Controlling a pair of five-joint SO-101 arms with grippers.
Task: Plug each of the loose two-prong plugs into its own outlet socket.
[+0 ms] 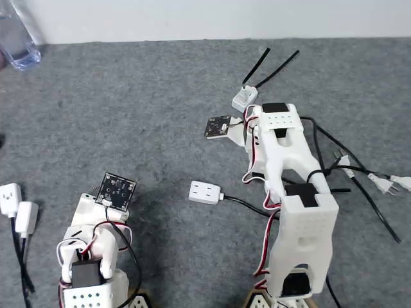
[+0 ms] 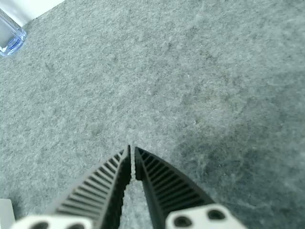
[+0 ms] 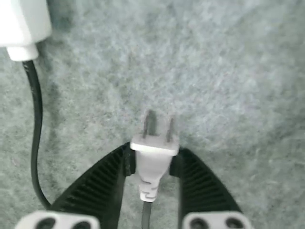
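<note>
White plug is clamped in the right end effector, prongs sticking out; left end effector is pinched closed over the grey table.

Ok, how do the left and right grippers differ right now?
The left gripper has its jaws shut on nothing; the right gripper has its jaws clamped on a white two-prong plug, prongs pointing forward. The left gripper faces bare grey mat, while the right gripper faces a white corded block. Both have black ribbed jaws.
</note>
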